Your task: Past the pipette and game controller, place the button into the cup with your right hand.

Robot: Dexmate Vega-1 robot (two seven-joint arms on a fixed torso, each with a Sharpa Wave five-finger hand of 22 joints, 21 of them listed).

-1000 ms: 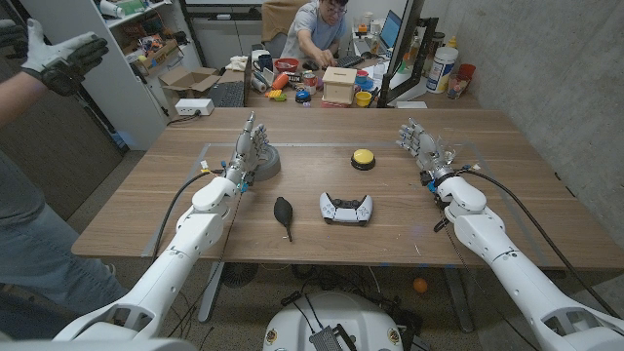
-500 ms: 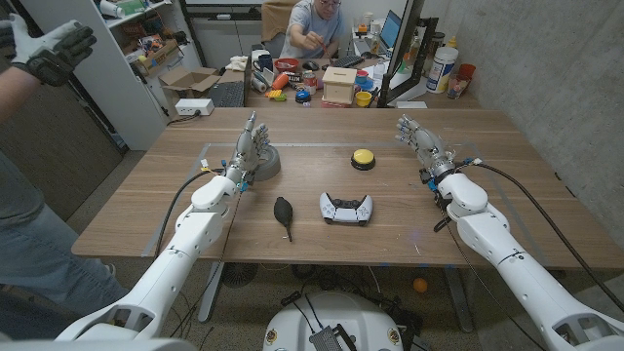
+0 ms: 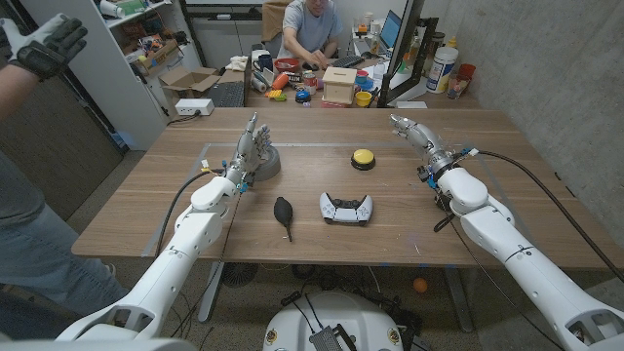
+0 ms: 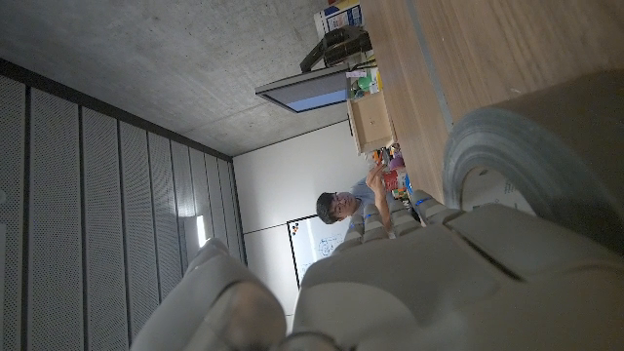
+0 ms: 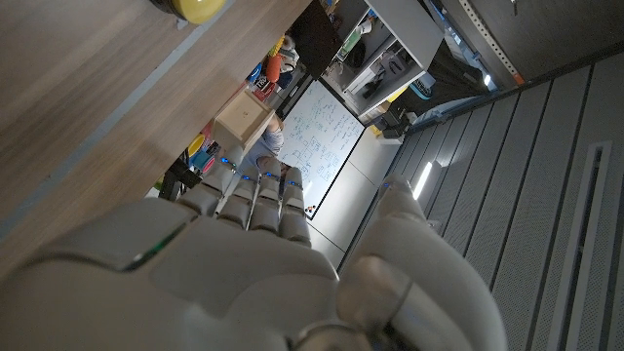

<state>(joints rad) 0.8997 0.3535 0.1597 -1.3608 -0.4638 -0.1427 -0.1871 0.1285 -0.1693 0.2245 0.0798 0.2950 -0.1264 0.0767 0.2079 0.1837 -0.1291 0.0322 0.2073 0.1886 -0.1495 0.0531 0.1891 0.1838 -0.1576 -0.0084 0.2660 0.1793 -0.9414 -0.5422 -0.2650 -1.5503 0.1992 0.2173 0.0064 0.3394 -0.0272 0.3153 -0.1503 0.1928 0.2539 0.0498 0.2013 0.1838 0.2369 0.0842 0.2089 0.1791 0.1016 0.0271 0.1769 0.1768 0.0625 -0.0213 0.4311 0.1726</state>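
Right robot hand (image 3: 414,134) spread, empty, over wooden table (image 3: 507,195); cluttered desk (image 3: 322,83) behind.

The table (image 3: 195,205) is wood with a matt brown grain, and it has a smooth top. The button (image 3: 363,157) looks like glossy yellow plastic on a dark base. The game controller (image 3: 346,207) is smooth white plastic with black parts. The pipette (image 3: 284,213) seems matt black rubber. The cup (image 3: 265,162) is dull grey, maybe plastic. Both arms have glossy white plastic shells.
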